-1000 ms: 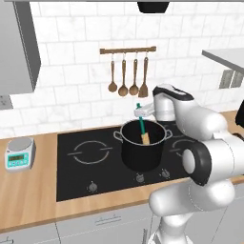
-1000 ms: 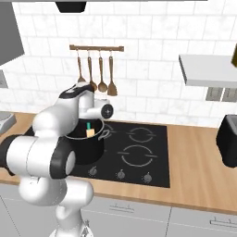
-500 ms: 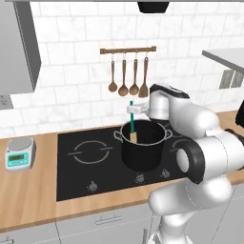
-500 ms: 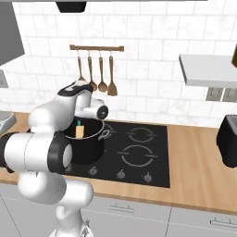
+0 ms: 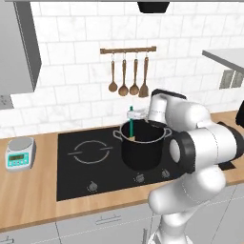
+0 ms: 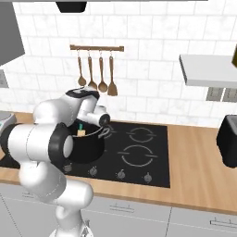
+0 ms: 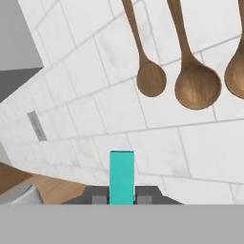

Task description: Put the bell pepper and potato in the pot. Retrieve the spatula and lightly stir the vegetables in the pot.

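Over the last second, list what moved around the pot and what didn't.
The spatula, held in the hand, swung from leaning toward the pot's right side to upright at its left, blade down inside. The pot, the hanging wooden spoons and the kitchen scale stayed put.

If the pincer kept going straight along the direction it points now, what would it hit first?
Judging by the hand view, the pincer, shut on the spatula, points at the white tiled wall just below the hanging wooden spoons. The wall likely comes first, though depth is unclear.
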